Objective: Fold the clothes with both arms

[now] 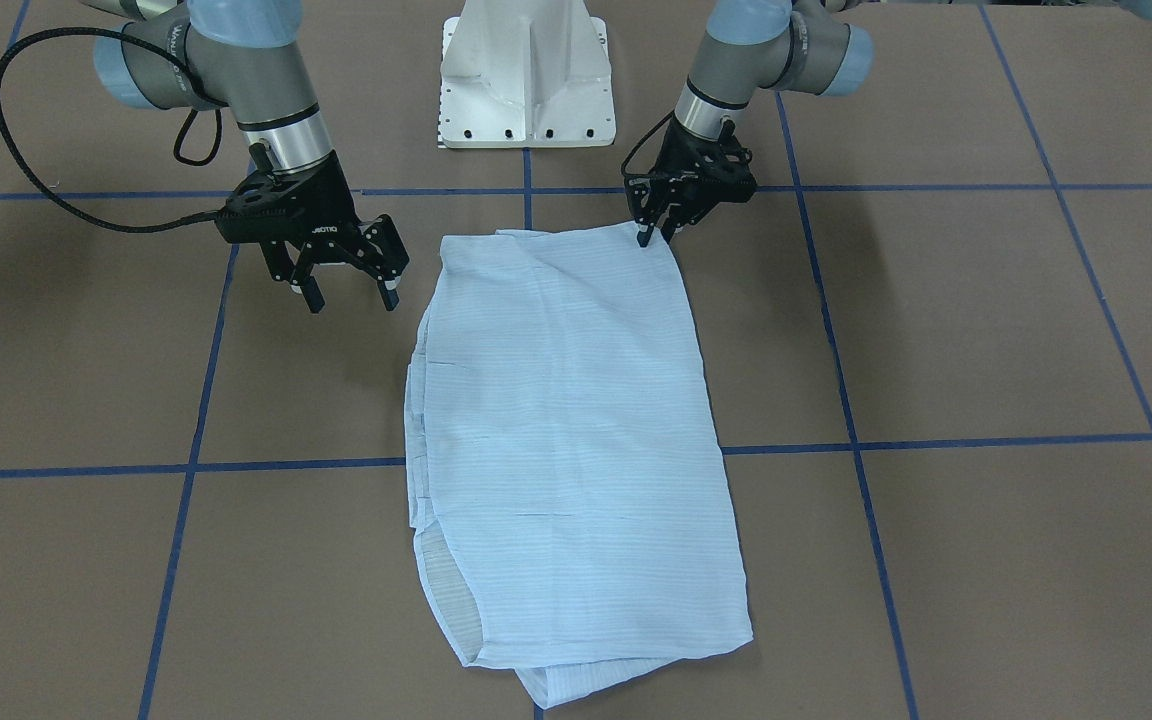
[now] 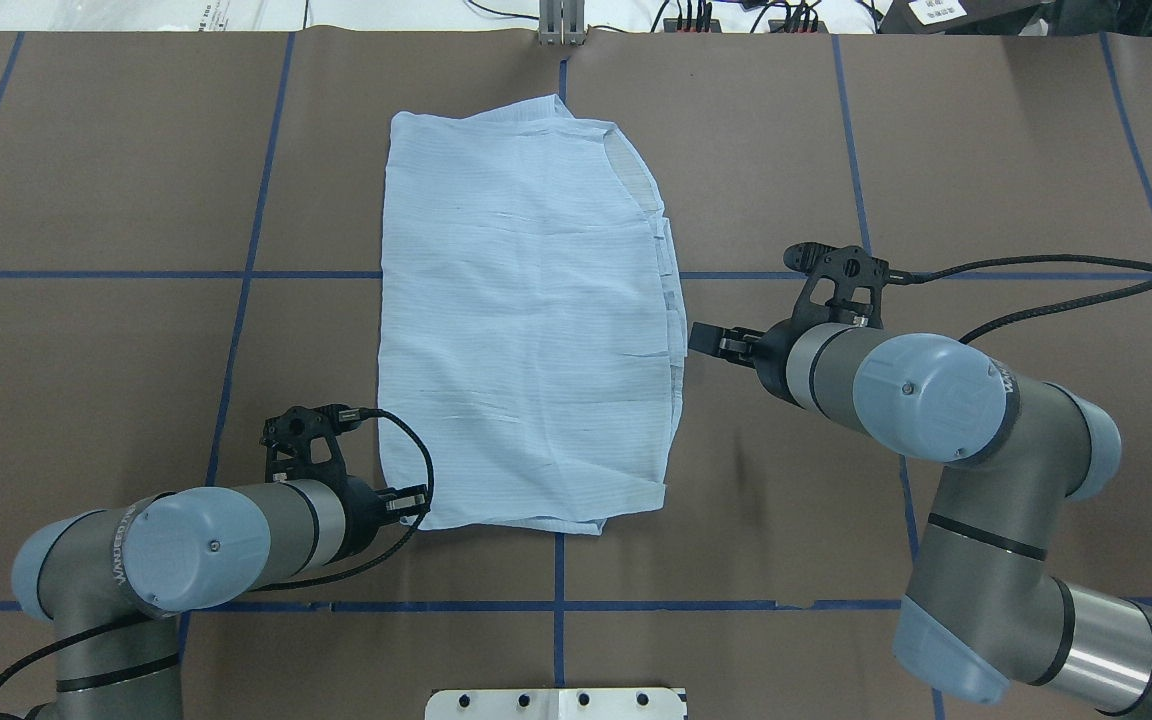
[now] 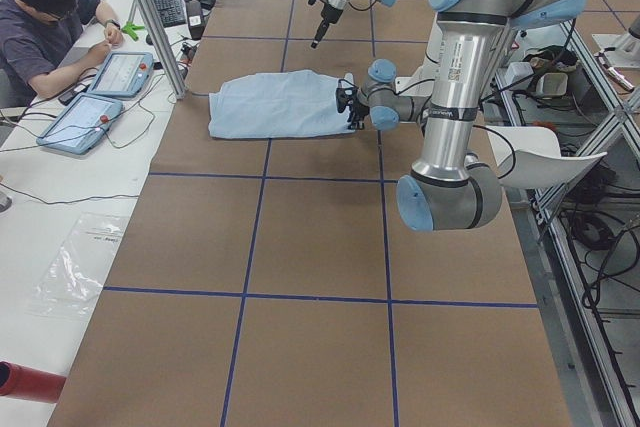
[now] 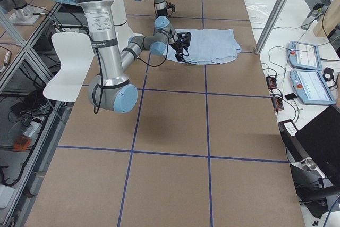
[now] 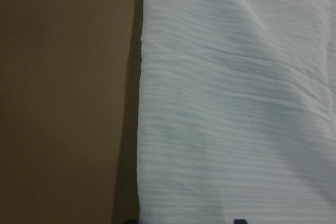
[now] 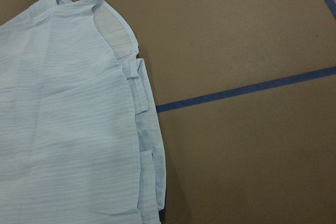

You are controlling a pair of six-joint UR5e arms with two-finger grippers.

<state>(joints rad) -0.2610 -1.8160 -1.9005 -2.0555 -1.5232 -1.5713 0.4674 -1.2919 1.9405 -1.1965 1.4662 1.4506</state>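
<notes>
While the folded shirt (image 2: 526, 320) lies centred on the table (image 2: 86, 420), its overhead 7 o'clock corner is straddled by the slightly parted left gripper (image 1: 656, 238); the right gripper (image 1: 354, 298) is spread at 3 o'clock. Layers could be undone by one-sided lifting.

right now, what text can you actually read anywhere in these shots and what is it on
"ROBOTIQ": on the right hand, front view.
Lettering on the left arm and right arm: too blurred to read.
Shirt: no text showing.
White label at the overhead view's top right: too small.
</notes>
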